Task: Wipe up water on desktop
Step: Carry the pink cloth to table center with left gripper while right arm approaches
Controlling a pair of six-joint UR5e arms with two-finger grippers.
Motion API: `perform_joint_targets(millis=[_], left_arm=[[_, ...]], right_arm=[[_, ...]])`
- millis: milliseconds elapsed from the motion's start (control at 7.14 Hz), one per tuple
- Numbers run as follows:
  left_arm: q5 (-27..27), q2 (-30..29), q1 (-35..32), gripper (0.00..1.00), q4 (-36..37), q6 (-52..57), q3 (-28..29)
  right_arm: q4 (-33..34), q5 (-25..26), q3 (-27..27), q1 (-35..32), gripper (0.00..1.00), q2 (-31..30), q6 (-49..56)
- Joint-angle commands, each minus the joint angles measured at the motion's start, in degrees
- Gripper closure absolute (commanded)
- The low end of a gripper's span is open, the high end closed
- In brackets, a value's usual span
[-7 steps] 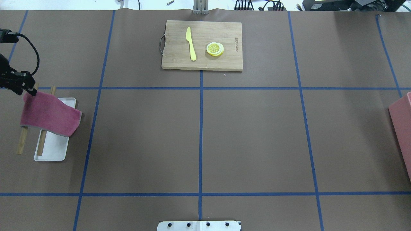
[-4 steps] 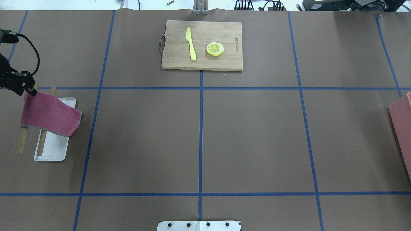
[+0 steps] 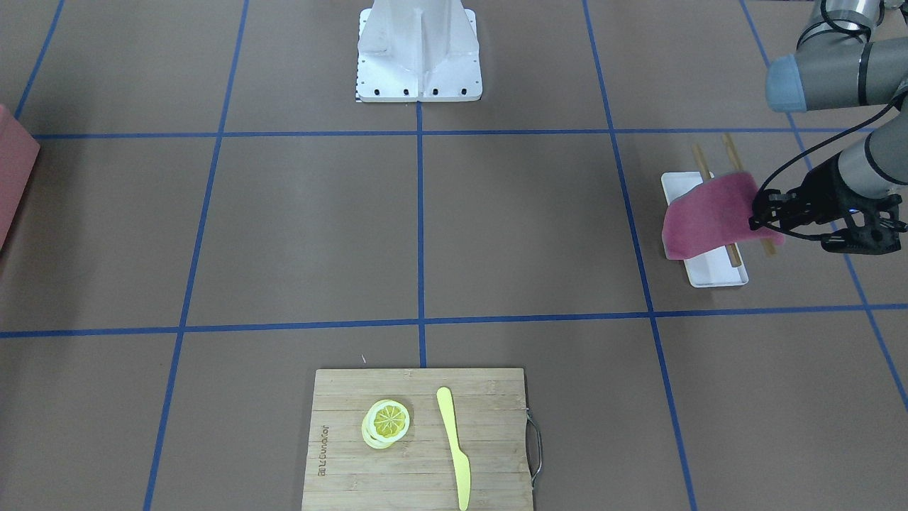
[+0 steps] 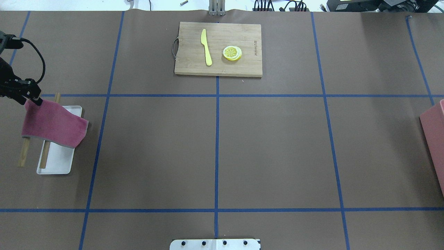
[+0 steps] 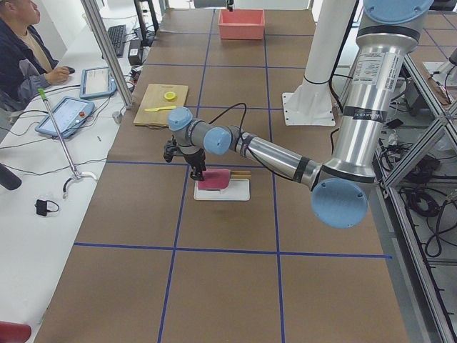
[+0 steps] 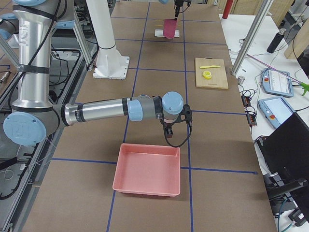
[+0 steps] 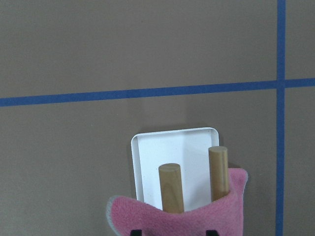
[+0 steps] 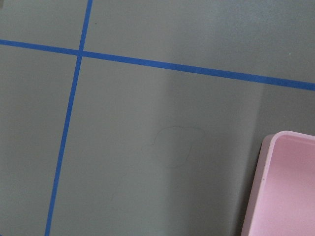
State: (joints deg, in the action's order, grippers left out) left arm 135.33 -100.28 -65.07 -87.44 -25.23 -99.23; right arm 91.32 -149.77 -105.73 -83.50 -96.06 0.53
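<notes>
Item: left hand [image 4: 33, 99], half open at pink cloth [image 4: 52, 123] corner, 9 o'clock on worktop [image 4: 270, 149]. Best handling, I judge: raise it clear of wooden rods [image 4: 23, 154], grip firm, lay flat for wiping.
</notes>
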Motion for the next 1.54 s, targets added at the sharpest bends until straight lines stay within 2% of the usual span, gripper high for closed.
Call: perform_joint_targets(millis=[0,140,280,420,840,1120,1260,1400], left_arm=[[0.0,0.0,0.2,0.44,-0.4,0.0,0.7],[0.1,0.0,0.2,0.77,-1.2,-2.3,0.4],[0.9,0.1,0.2,0.96,-1.2,-2.7,0.4],[0.9,-0.1,0.2,1.00,-1.2,-2.9,0.0],[2.1,-0.1,0.2,1.00,-0.9,-2.9,-2.0],[6.0,-0.1,0.1,1.00,0.8,-3.1,-7.3],[8.0,-2.6,0.1,1.00,2.6,-3.6,-8.8],[8.4,-8.0,0.1,1.00,4.8,-9.6,-9.7]], right_arm=[[0.0,0.0,0.0,0.0,0.00,0.0,0.1],[0.0,0.0,0.0,0.0,0.00,0.0,0.1],[0.0,-0.1,0.0,0.0,0.00,-0.1,0.1],[0.0,-0.1,0.0,0.0,0.00,-0.1,0.1],[0.0,-0.1,0.0,0.0,0.00,-0.4,0.1],[0.0,-0.2,-1.0,0.0,0.00,-0.4,-0.1],[-0.1,-0.2,-2.8,0.1,0.00,-0.2,-2.1],[-0.1,0.0,-5.7,2.2,0.00,0.3,-4.7]])
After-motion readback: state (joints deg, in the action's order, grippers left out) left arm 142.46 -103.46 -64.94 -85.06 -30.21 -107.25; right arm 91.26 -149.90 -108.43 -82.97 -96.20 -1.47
